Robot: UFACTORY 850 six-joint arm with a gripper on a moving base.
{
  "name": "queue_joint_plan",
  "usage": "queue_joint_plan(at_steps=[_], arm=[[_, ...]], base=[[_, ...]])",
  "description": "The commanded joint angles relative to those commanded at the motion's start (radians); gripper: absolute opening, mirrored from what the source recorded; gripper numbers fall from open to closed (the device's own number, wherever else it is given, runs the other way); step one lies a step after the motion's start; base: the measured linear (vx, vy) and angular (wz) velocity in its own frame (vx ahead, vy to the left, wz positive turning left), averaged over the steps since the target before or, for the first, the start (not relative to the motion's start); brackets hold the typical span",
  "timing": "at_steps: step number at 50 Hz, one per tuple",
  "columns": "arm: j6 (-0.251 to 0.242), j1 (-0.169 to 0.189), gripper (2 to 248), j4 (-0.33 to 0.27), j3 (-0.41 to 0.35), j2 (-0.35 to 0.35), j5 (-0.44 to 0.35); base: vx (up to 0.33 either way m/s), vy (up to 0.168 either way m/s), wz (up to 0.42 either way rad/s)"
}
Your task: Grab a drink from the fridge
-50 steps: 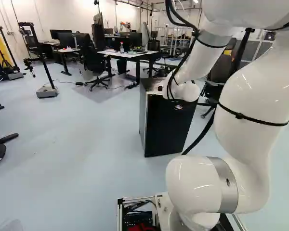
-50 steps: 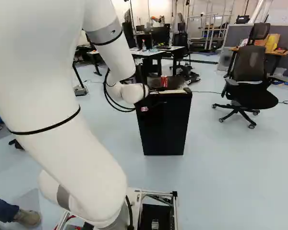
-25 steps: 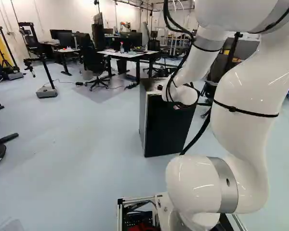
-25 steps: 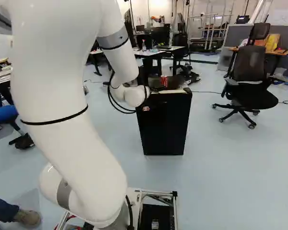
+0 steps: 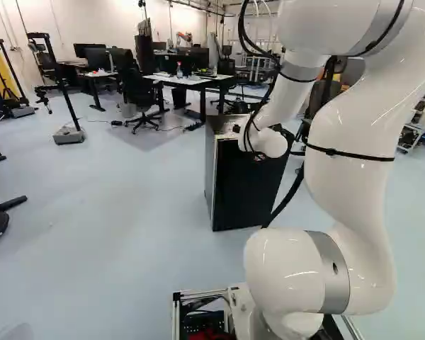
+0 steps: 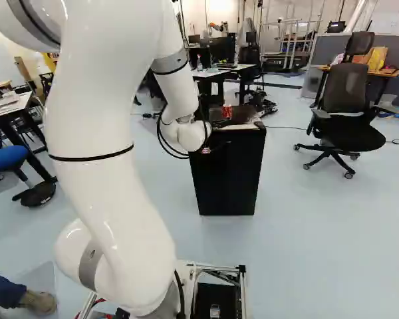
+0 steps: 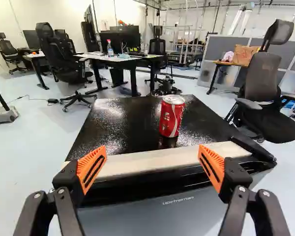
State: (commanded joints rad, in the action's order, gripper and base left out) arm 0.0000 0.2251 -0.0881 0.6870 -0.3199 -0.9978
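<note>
We judged this the approach: gripper [image 7: 152, 153] wide by the fridge [image 7: 123, 129], needing to advance around the can [image 7: 171, 116] atop it.

The room is bright, the light apparently from above; the far wall [image 5: 92, 25] nearly washes out. Soft shadows lie beneath the desk [image 5: 180, 80] — faint on the pale floor [image 5: 113, 198]. Small highlights streak the white arm [image 5: 350, 149], and speckled glare covers the mini fridge's black top [image 7: 130, 128] — strongest at its far left.
</note>
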Motion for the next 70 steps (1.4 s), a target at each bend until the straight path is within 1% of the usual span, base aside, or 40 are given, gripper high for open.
queue_joint_plan(at_steps=[18,39,70], arm=[[0.000,0.015,247,0.000,0.054,-0.073,-0.037],[0.000,0.033,247,0.000,0.121,-0.126,-0.037],[0.000,0.046,247,0.000,0.245,-0.221,-0.037]], base=[[0.000,0.000,0.000],[0.000,0.000,0.000],[0.000,0.000,0.000]])
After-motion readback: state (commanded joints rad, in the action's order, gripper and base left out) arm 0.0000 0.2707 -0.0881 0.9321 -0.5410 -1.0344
